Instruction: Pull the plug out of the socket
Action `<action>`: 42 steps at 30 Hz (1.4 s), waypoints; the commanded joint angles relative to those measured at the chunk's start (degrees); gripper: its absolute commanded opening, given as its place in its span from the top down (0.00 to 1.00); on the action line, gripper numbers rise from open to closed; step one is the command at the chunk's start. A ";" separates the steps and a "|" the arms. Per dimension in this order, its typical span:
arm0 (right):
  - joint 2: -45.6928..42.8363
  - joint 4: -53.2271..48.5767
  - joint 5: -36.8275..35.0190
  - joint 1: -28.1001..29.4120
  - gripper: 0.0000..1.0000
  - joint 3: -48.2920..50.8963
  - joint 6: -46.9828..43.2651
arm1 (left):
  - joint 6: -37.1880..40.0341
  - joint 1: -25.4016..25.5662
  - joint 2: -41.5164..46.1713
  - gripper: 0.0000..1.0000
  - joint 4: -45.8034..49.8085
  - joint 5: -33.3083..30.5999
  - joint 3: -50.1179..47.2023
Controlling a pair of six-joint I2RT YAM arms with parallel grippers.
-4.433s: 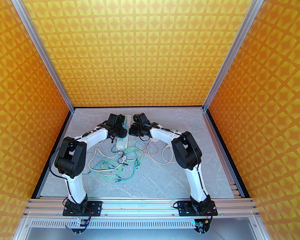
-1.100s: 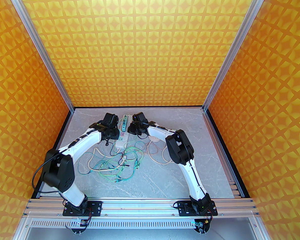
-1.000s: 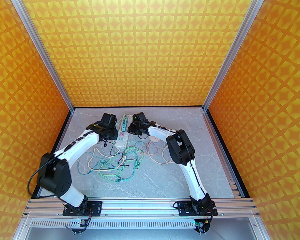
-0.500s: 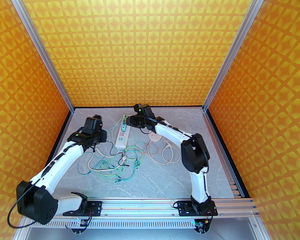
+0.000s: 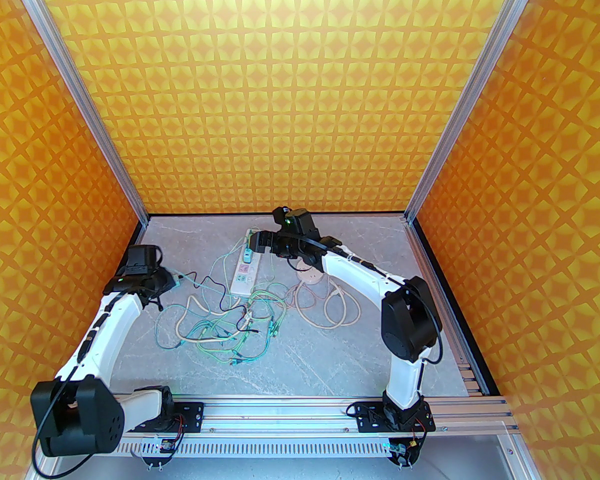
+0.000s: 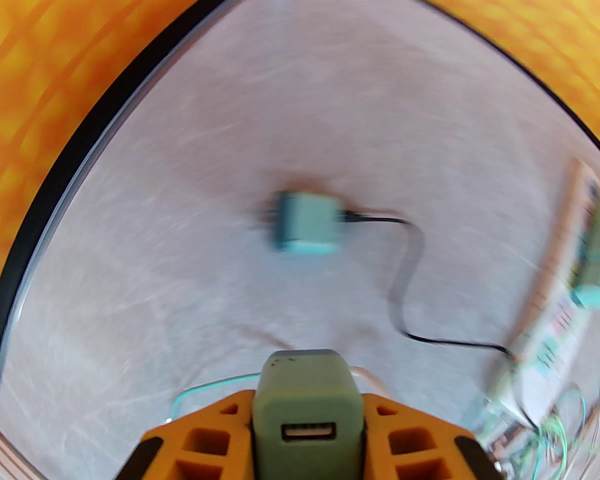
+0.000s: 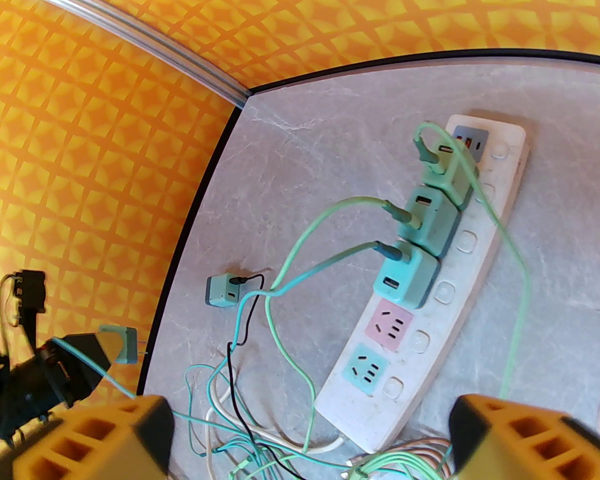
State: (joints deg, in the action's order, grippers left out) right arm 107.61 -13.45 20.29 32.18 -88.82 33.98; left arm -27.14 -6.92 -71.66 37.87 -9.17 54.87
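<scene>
A grey-green plug (image 6: pixel 307 398) with a USB port sits between the orange fingers (image 6: pixel 205 433) of my left gripper (image 6: pixel 307 410), which is shut on it. The plug is off the strip and held above the table's left side (image 5: pixel 179 279), its prongs showing in the right wrist view (image 7: pixel 122 343). The socket is a long white power strip (image 5: pixel 245 268) (image 7: pixel 485 248). Three teal plugs (image 7: pixel 430 220) stand in its far half. My right gripper (image 5: pixel 257 240) hangs open above the strip, its yellow fingers (image 7: pixel 95 438) wide apart with nothing between them.
Another loose plug (image 6: pixel 307 223) (image 7: pixel 221 289) on a black cable lies on the table left of the strip. A tangle of green, white and pink cables (image 5: pixel 225 328) covers the middle. A round white socket (image 5: pixel 311 277) sits right of the strip. Orange walls close in three sides.
My left arm has swung back and to the left, carrying the plug away from the strip. My right gripper has opened wide and risen off the strip.
</scene>
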 commanded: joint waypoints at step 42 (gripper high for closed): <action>-5.53 4.58 -0.96 0.33 0.02 6.37 -0.31 | -7.92 -12.07 -21.86 0.37 -4.08 3.95 1.98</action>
State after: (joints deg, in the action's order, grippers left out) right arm 103.04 -9.58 19.88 32.18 -82.85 33.32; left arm -33.98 -18.76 -94.52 32.14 -7.75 56.34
